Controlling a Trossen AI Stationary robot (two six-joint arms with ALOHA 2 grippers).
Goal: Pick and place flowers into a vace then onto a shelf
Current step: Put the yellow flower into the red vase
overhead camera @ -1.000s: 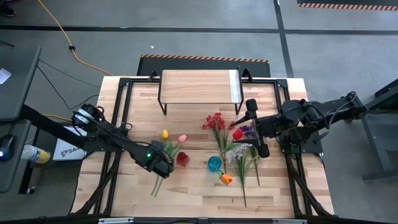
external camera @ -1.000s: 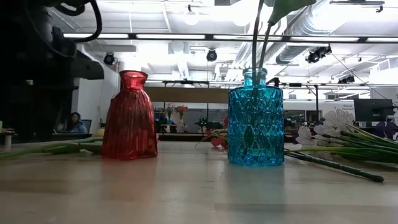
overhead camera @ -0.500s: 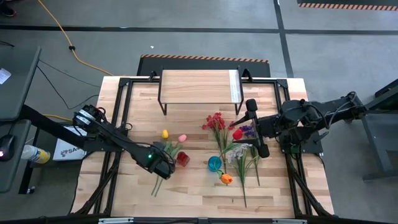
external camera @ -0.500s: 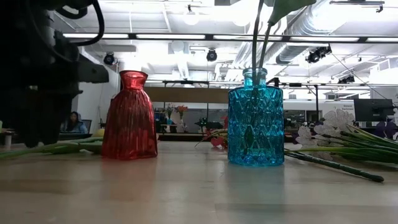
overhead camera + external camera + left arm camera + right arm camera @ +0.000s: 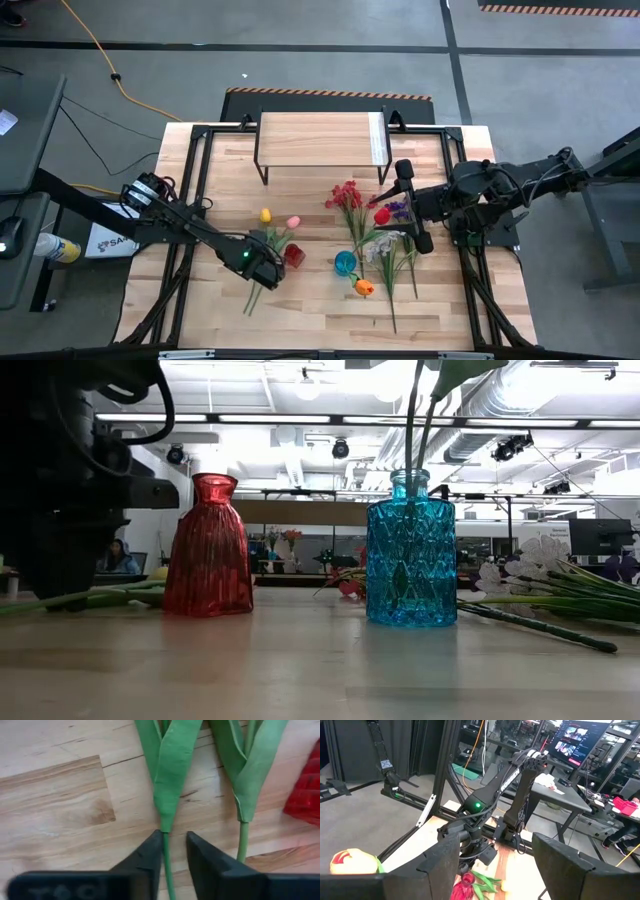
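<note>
L gripper (image 5: pixel 174 851) is down at the light slatted wooden table (image 5: pixel 300 310), jaws straddling the thin green stem (image 5: pixel 167 870) of one artificial tulip, just below its long leaf. Jaws are narrowing on the stem, small gap each side, so not clamped yet. Grabbing low on the stem prob. keeps the head free and lets the stalk drop into a vase neck.

That stem lies beside the ribbed red glass vase (image 5: pixel 294 255), left of table centre; yellow tulip head (image 5: pixel 265 215) and pink tulip head (image 5: pixel 293 222) lie toward the far edge.

Blue cut-glass vase (image 5: pixel 345 263) near centre already has a stem in it. Other flowers (image 5: pixel 385 245) lie loose to its right.

R gripper (image 5: pixel 412 207) waits above them near the right edge, jaws released, empty.

Low wooden-topped shelf with black legs (image 5: pixel 320 140) sits at the far edge, bare.
</note>
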